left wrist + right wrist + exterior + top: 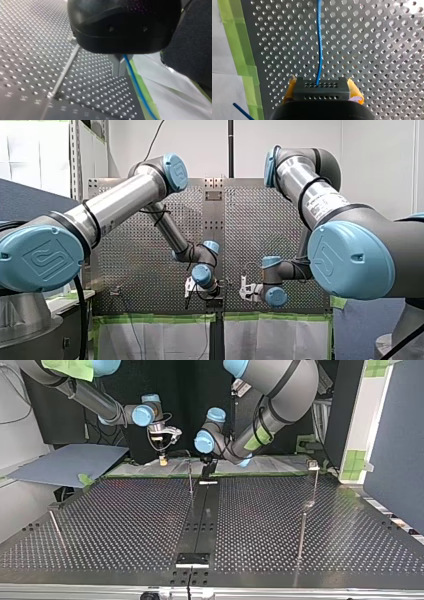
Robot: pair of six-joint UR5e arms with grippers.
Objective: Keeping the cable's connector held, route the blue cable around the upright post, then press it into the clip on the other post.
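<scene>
White wall (380, 150), grey-blue partition panels (395, 435), perhaps a shelving rail (75, 155) beyond

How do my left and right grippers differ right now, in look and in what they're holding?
My left gripper has slim bare metal fingers; my right gripper has yellow pads. The left gripper pinches the blue cable itself; the right gripper clamps the black connector at the cable's end. Both are shut, on the same cable.

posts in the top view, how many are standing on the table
4: a thin post at far centre, the clip post at far right, a near-right post and a near-left post. More could be hidden at the back.
</scene>
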